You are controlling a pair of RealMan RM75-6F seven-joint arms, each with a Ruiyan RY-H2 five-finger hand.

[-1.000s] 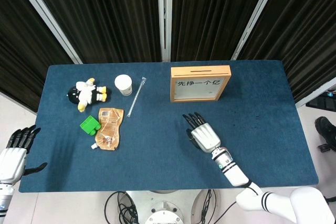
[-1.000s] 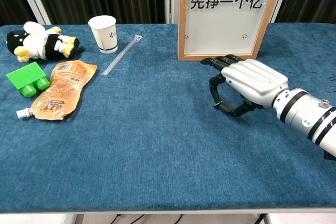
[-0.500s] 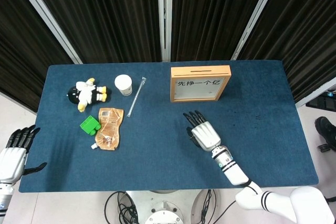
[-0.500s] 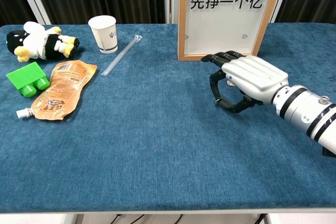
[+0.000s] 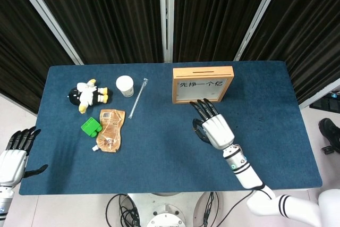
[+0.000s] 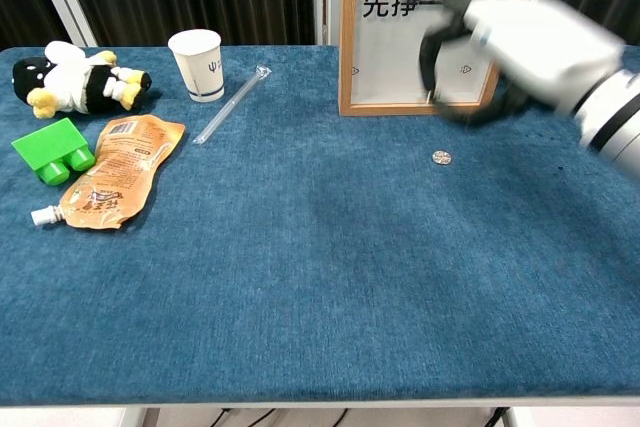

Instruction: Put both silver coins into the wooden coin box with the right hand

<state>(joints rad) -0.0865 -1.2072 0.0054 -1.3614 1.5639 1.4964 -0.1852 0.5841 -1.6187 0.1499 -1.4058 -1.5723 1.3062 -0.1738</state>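
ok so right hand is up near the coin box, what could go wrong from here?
1. The right hand is motion-blurred in the chest view, so I can't tell whether it holds a coin; it may have come up empty.
2. One silver coin lies flat on the blue cloth, a hard pick; no second coin shows there.
3. The wooden coin box stands upright, slot on its narrow top edge, hand close by: a bump could tip it.
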